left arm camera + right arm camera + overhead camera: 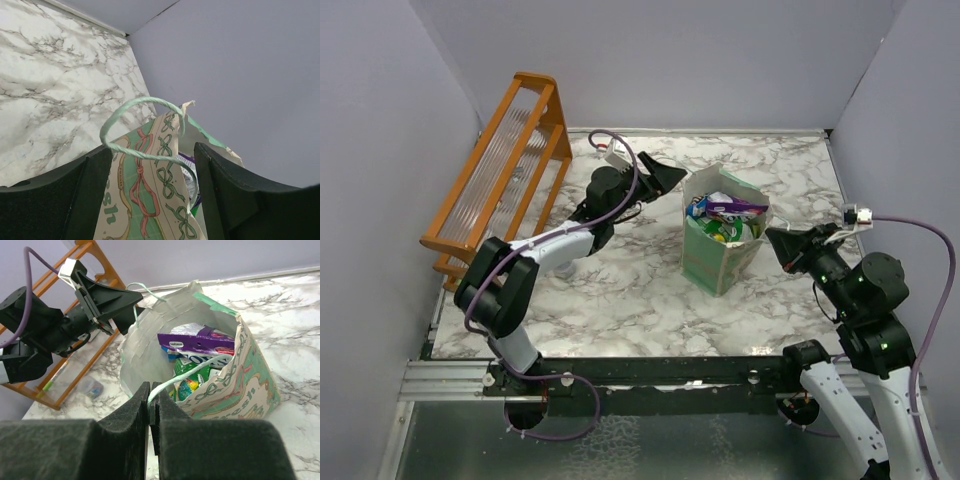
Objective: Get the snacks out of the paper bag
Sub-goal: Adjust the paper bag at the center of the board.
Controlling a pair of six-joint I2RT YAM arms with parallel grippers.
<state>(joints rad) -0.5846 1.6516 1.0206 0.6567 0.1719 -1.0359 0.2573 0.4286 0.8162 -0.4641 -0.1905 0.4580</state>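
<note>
With the orange wooden rack (490,190) behind it, the left gripper (150,160) hangs open at the rim of the paper bag (715,262), while the right gripper (150,400) pinches a string handle (200,365) above the snacks (197,340).

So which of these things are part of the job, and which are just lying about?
Job: mint-green paper bag; glossy candy packets inside it; right gripper pinching the bag's string handle; open left gripper.
Lying about: orange wooden rack; small clear cup.

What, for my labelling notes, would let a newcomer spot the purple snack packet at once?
Find the mint-green paper bag standing on the marble table. The purple packet lies topmost inside it. It alone is purple; those beneath are green and blue.
</note>
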